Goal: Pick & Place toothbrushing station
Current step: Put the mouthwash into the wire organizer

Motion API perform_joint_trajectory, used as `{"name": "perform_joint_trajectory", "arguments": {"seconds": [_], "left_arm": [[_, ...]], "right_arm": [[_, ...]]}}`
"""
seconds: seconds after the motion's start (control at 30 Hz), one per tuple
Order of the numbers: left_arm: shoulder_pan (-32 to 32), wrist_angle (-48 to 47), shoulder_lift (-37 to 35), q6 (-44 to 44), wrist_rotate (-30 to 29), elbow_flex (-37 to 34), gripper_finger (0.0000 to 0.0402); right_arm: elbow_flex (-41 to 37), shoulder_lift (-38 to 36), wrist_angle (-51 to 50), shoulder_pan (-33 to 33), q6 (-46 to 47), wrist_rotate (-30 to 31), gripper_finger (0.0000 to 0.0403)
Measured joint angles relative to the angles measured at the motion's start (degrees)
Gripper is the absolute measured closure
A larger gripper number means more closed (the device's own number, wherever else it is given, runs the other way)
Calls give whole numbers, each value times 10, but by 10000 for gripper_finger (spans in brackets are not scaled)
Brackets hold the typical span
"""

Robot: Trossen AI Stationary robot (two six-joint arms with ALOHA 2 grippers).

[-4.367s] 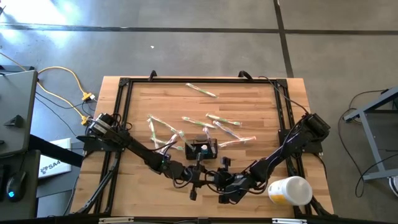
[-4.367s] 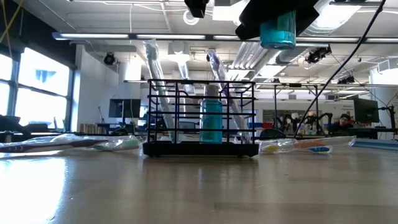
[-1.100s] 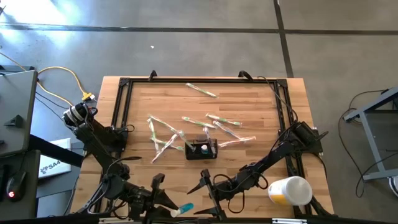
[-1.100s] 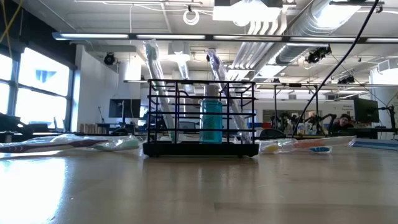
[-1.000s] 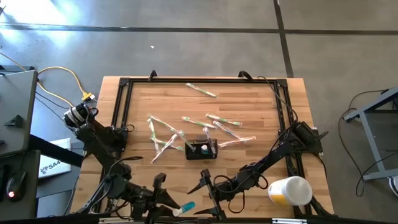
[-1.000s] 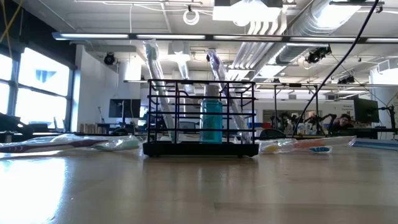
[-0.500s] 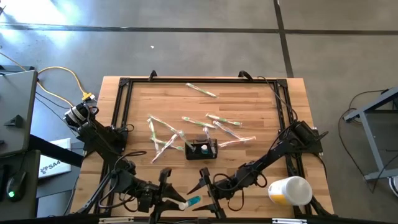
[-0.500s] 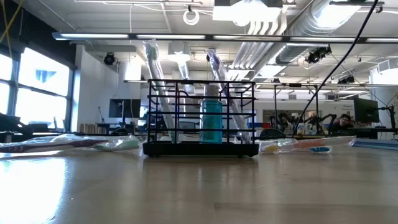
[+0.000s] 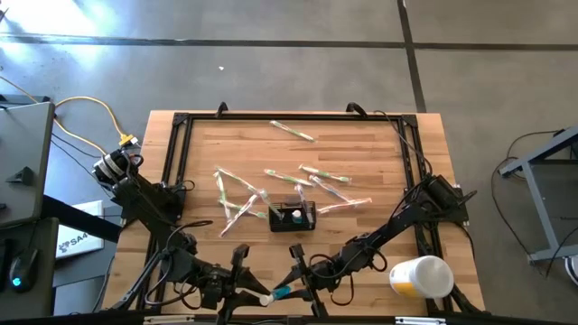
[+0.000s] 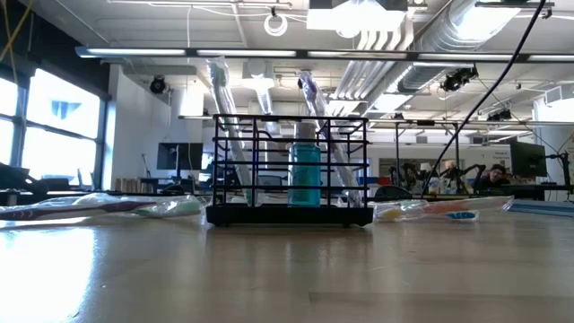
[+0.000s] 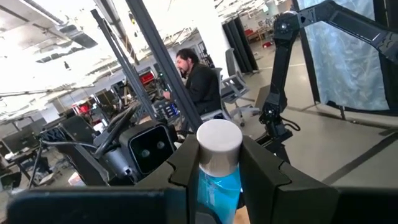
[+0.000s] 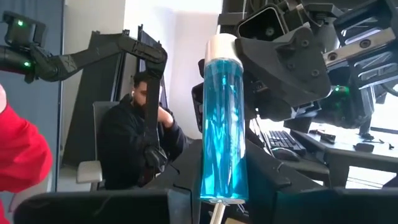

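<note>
Both my hands sit low in the high view, at the near edge of the wooden surface (image 9: pixel 370 144), just inside the black frame rail. My left hand (image 9: pixel 257 294) and my right hand (image 9: pixel 293 291) face each other there, nearly meeting, with a slim blue bottle (image 9: pixel 280 292) bridging the gap between them.

Left hand: fingers (image 11: pixel 264 180) clamped on the bottle's white cap (image 11: pixel 219 142). Right hand: fingers drawn in close on either side of the same bottle (image 12: pixel 224 124) at its other end; whether they actually press it, I cannot tell.

The toothbrushing station (image 9: pixel 293 217), a small black wire caddy, stands at the middle of the surface, well apart from both hands. From table height it (image 10: pixel 291 170) holds two wrapped brushes and another blue bottle (image 10: pixel 305 175).

Bare wood lies open between caddy and hands. Wrapped toothbrushes (image 9: pixel 312 171) lie scattered to the left of and above the caddy. A white-and-yellow cup (image 9: pixel 420 275) lies on its side at lower right, beside my right arm.
</note>
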Motion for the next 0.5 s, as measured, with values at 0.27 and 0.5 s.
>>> {"name": "perform_joint_trajectory", "arguments": {"seconds": [0.27, 0.5], "left_arm": [[-6, -20, 0, -73, -52, 0, 244], [-12, -68, -8, -139, -68, 12, 205]], "right_arm": [[0, 0, -24, 3, 28, 9, 331], [0, 0, -63, 9, 36, 55, 331]]}}
